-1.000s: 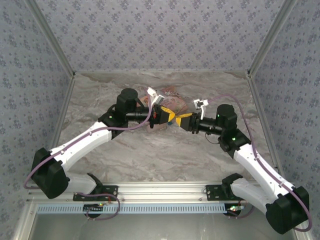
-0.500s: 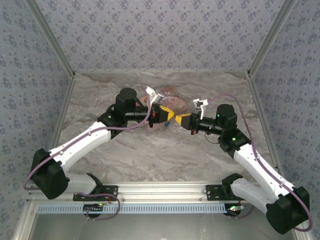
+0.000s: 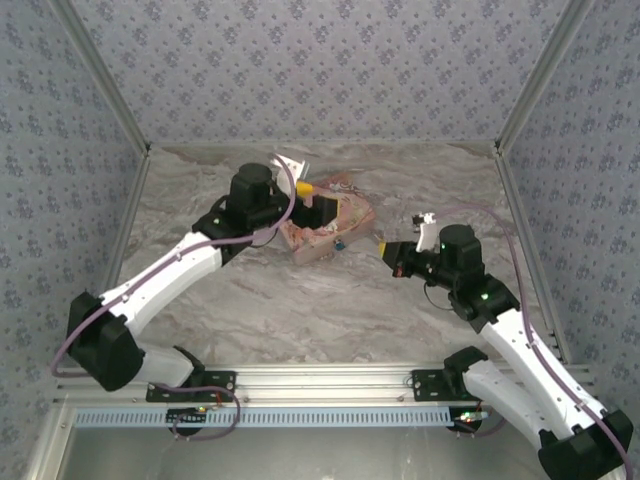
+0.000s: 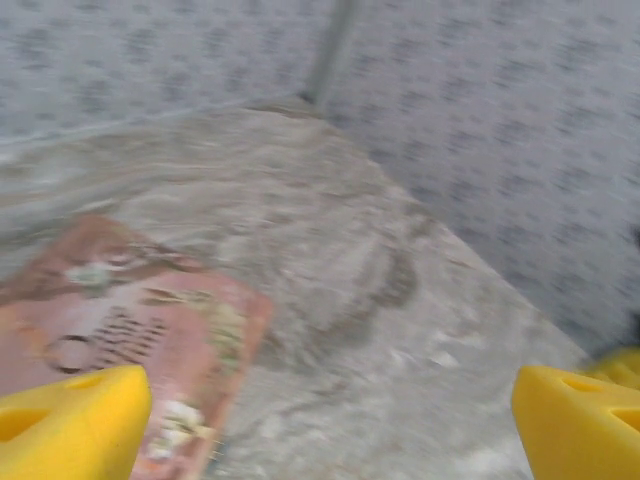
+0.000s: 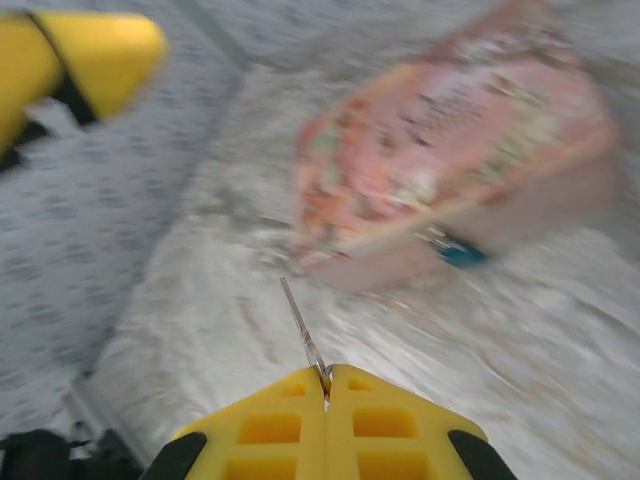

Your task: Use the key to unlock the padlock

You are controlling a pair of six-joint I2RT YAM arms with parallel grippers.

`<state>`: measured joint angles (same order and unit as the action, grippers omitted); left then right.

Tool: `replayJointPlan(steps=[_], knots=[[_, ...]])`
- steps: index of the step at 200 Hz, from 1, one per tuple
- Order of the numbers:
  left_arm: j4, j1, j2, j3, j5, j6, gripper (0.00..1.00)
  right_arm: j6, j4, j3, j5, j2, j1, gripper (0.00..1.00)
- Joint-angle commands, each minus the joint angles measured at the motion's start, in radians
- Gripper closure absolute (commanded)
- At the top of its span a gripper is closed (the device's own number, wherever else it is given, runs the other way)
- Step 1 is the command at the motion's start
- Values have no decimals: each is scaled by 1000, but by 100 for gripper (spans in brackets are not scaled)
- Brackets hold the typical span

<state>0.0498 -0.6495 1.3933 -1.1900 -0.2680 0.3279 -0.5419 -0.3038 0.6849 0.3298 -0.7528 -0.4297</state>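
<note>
Padlock (image 5: 461, 253) lies at the near edge of the pink book (image 5: 450, 150), mid-table.
Right gripper (image 5: 326, 385) is well above the table and to the lock's right, fingers pinched together on the key (image 5: 302, 330), which points toward the book but is apart from it. Left gripper (image 4: 325, 425) is over the book's left, elbow bent, fingers wide apart.

Book (image 5: 450, 150) on table (image 3: 300, 310), mid-rear. Padlock (image 5: 460, 252) at book's near edge, probably touching. Left gripper (image 4: 328, 425) above book. Right gripper (image 5: 326, 385), key (image 5: 303, 335) between fingers, right of book, apart.
</note>
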Motion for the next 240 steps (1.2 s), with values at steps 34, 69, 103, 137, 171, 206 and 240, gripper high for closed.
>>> replayJointPlan(steps=[34, 69, 103, 137, 171, 206, 240], knots=[[277, 79, 346, -332, 244, 83, 2, -79, -330, -37, -260, 125, 6, 100], [371, 72, 547, -553, 236, 109, 3, -132, -399, -53, -310, 183, 6, 100], [464, 49, 715, -753, 240, 101, 3, -135, -443, -44, -323, 199, 6, 100], [594, 17, 871, -997, 267, 69, 2, -129, -456, -46, -336, 205, 7, 100], [715, -1, 1012, -1206, 290, 52, 2, -130, -455, -43, -333, 205, 6, 100], [789, -2, 1121, -1363, 275, 58, 2, -130, -460, -36, -331, 210, 6, 100], [798, -4, 1159, -1388, 235, 48, 2, -129, -467, -29, -336, 216, 6, 100]])
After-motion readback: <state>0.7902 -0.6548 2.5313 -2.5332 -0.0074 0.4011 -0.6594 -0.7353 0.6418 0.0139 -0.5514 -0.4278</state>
